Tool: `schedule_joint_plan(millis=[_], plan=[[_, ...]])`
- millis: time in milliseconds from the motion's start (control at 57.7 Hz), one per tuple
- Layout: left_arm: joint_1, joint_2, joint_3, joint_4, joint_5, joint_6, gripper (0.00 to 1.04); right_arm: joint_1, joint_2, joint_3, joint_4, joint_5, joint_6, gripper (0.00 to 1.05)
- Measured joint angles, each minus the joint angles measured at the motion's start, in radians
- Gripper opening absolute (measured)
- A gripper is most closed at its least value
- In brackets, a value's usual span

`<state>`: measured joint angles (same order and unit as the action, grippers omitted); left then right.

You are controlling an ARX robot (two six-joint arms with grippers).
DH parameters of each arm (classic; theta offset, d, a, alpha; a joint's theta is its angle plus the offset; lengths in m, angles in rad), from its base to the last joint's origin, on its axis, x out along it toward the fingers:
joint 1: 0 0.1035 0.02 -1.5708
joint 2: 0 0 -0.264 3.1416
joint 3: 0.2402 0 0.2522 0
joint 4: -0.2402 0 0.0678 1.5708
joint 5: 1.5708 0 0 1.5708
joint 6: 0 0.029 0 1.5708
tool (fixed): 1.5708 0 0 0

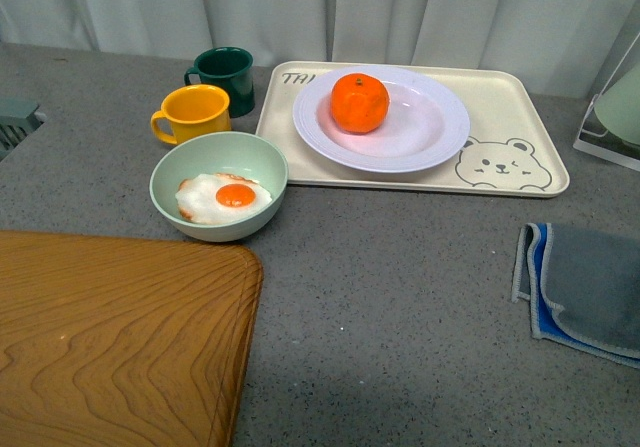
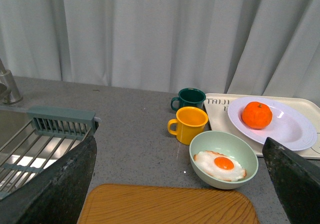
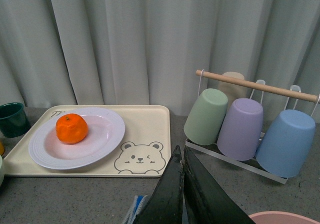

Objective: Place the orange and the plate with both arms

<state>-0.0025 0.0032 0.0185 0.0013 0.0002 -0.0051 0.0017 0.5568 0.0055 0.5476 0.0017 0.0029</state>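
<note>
The orange (image 1: 359, 102) lies in the smooth pale lavender plate (image 1: 425, 132), left of its middle. The plate stands on the cream bear tray (image 1: 515, 107). Both show in the left wrist view, the orange (image 2: 257, 115) in the plate (image 2: 292, 129), and in the right wrist view, the orange (image 3: 71, 128) in the plate (image 3: 102, 134). My left gripper (image 2: 182, 184) is open and empty, well back from the dishes, above the wooden board. My right gripper (image 3: 182, 156) is shut and empty, apart from the tray, near the cloth. Neither arm shows in the front view.
A pale green bowl with a fried egg (image 1: 219, 186), a yellow mug (image 1: 194, 112) and a dark green mug (image 1: 226, 72) stand left of the tray. A wooden board (image 1: 110, 337) fills the front left. A grey-blue cloth (image 1: 585, 287) lies right. A cup rack (image 3: 240, 121) stands far right; a sink rack (image 2: 45, 134) far left.
</note>
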Motion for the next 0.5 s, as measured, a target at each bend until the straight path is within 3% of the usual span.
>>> schedule_joint_plan(millis=[502], plan=[[0.000,0.000,0.000,0.000,0.000,0.000,0.98,0.000,-0.249,0.000,-0.236,-0.001,0.000,0.01]])
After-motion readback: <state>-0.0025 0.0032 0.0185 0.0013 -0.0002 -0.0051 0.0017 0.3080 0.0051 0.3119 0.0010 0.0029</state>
